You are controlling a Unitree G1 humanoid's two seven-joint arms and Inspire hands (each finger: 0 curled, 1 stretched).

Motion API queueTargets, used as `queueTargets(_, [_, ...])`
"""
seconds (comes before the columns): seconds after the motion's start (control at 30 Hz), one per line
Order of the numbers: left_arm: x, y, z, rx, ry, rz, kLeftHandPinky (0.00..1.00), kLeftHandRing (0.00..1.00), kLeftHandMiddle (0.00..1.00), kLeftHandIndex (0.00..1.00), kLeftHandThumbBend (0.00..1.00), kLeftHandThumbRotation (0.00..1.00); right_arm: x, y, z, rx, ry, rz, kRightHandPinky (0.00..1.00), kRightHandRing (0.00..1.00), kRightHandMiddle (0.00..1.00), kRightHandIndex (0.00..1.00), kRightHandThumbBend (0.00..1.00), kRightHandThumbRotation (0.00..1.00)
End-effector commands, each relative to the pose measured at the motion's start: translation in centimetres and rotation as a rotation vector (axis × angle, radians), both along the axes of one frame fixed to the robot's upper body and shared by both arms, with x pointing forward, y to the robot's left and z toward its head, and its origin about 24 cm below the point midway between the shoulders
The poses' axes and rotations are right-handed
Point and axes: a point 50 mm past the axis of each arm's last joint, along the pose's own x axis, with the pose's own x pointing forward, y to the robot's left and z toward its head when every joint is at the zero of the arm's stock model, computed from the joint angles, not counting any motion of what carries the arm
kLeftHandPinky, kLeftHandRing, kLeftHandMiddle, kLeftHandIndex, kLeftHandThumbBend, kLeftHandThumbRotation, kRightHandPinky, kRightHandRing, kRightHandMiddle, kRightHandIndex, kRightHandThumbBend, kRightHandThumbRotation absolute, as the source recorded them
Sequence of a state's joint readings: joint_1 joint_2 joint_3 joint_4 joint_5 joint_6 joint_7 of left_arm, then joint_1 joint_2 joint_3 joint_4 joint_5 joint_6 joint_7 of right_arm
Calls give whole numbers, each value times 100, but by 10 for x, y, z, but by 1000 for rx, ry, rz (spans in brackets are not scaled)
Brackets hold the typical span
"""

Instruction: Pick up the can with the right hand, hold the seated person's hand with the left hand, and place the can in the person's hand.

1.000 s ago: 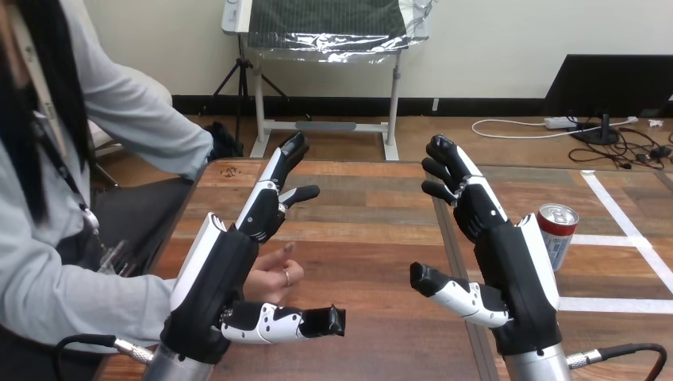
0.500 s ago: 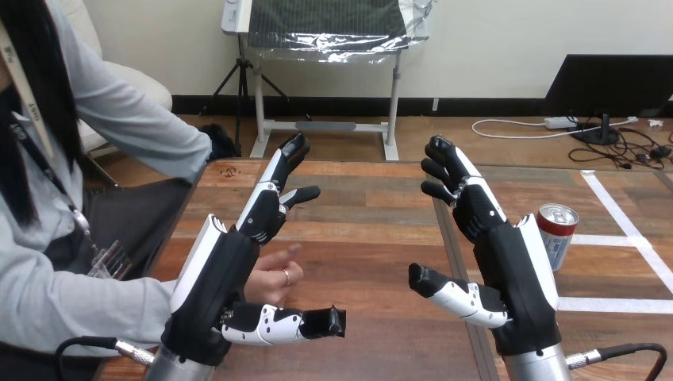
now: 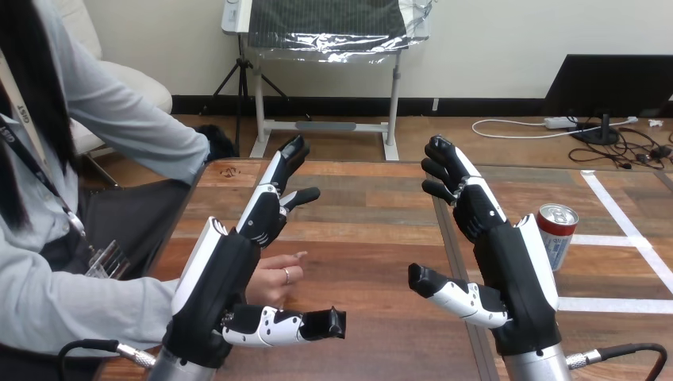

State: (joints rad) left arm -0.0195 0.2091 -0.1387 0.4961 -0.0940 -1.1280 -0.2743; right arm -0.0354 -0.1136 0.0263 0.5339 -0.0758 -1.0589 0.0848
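Observation:
A red and silver can [image 3: 555, 234] stands upright on the wooden table [image 3: 373, 238], just right of my right hand [image 3: 508, 270]. That hand is raised over the table with straight fingers and thumb spread, holding nothing. My left hand [image 3: 226, 278] is likewise raised and open, fingers pointing away from me. The person's hand [image 3: 279, 276] rests on the table just right of my left palm and partly behind it. I cannot tell whether the two touch.
White tape lines [image 3: 627, 230] mark the table's right part around the can. The person sits at the left, with a sleeve [image 3: 135, 131] reaching to the table's far left corner.
The person's fingers have shifted slightly and now lie flatter on the table. Both my hands have stayed where they were.

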Motion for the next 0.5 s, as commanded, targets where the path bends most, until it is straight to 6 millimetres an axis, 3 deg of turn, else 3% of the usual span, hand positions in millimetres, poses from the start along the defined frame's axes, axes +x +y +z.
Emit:
queueTargets(0.0, [10,-2,17,-39,-79,-1,87,100,100,100,100,54,6,0,8,17,-50,-16,87,92,93,92,100,65])
queueTargets(0.47, [11,-1,16,-34,-78,2,87,100,100,100,100,53,12,-5,11,9,-57,-47,88,93,93,92,100,67])
